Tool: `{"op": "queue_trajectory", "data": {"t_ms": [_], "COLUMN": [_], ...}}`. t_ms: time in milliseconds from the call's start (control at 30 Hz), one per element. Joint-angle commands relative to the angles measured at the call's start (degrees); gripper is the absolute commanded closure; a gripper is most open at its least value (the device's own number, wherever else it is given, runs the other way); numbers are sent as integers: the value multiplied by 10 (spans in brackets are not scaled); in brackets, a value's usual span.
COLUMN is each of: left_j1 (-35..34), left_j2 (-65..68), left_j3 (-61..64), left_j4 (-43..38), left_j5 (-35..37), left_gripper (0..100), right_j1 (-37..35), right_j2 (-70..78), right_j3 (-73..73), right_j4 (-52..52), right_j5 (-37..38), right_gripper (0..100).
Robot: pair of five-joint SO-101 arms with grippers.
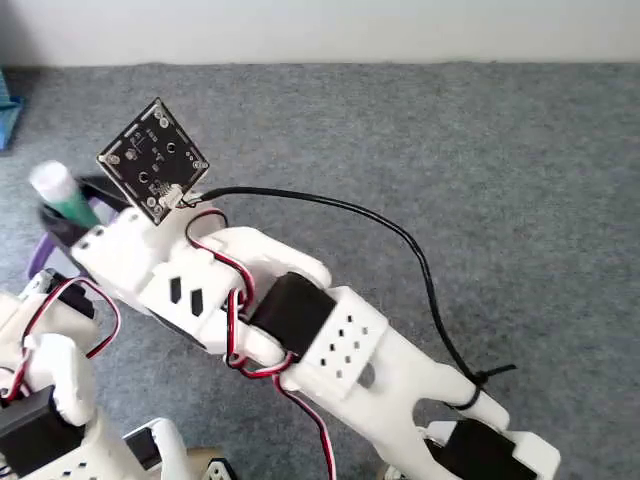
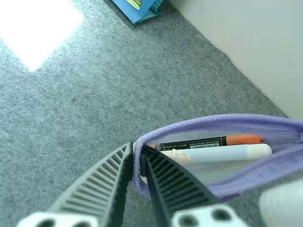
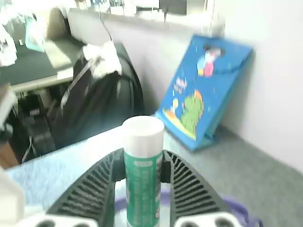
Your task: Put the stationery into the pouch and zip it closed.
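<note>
Trouble could be caused if the glue stick [image 3: 143, 165], clamped in the right end effector [image 3: 143, 157] over the pouch [image 2: 227, 122] at the counter's [image 1: 480, 160] left, is released off-centre, or if the rim pinched by the left end effector [image 2: 137, 152] is lost.

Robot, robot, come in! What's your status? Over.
Left gripper shut on pouch rim. Right gripper shut on glue stick. Pouch open, two pens inside. Opening looks unblocked.
</note>
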Motion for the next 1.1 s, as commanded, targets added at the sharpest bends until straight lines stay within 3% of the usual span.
{"op": "queue_trajectory", "data": {"t_ms": [0,133,400,600,900,1067], "left_j1": [0,1,1,2,2,2], "left_j2": [8,8,8,8,8,8], "left_j3": [0,0,0,0,1,1], "left_j4": [-14,-14,-14,-14,-15,-15], "left_j5": [4,4,4,4,4,4], "left_gripper": [987,987,987,987,987,987], "right_j1": [-7,-12,12,12,42,115], "right_j2": [11,43,106,101,52,44], "right_j3": [-6,-5,-4,-23,-44,-44], "right_j4": [-70,-88,-96,-54,-9,40], "right_j5": [39,84,89,90,87,75], "right_gripper": [991,991,980,845,910,913]}}
